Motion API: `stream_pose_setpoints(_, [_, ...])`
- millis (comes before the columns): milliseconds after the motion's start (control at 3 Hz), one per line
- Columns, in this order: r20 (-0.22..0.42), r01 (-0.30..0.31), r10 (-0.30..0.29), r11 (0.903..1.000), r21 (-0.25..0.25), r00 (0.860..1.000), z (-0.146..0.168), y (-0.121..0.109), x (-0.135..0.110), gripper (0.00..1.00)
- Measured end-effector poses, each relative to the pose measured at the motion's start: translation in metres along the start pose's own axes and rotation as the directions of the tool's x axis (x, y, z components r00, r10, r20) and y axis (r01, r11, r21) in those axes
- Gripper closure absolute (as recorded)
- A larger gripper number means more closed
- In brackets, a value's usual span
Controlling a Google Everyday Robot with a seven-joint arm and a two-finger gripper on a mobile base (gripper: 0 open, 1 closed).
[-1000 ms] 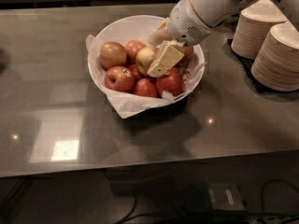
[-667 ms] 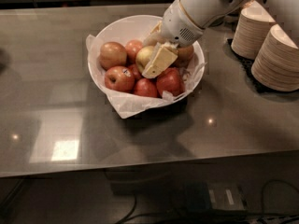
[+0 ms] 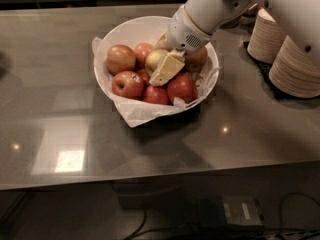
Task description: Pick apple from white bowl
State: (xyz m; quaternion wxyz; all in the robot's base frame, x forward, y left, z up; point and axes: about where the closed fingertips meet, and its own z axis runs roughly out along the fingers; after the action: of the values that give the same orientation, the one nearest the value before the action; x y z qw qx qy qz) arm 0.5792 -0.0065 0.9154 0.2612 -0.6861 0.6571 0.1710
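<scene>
The white bowl (image 3: 116,36) stands on the bench (image 3: 60,109), lined with crinkled white paper (image 3: 137,115) whose corners overhang the rim. It holds several red apples (image 3: 128,84) and one pale yellow-green apple (image 3: 154,60) near the centre. The arm (image 3: 200,19) enters from the upper right and reaches down into the bowl. The gripper (image 3: 165,68) sits directly over the right side of the pale apple and appears to touch it. Stacks of beige paper bowls (image 3: 295,66) stand on the bench at right, close together.
</scene>
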Motion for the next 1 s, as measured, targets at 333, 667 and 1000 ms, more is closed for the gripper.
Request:
stream_pose_setpoints(333, [0.0,0.0,0.0,1.0,0.0,1.0,0.0,0.0,0.0,0.66])
stream_pose_setpoints(667, [0.003,0.0,0.0,1.0,0.0,1.0,0.0,0.0,-0.001,0.89])
stream_pose_setpoints(1000, [0.086,0.016,-0.018,0.9996,0.025,0.996,-0.02,0.001,-0.011,1.0])
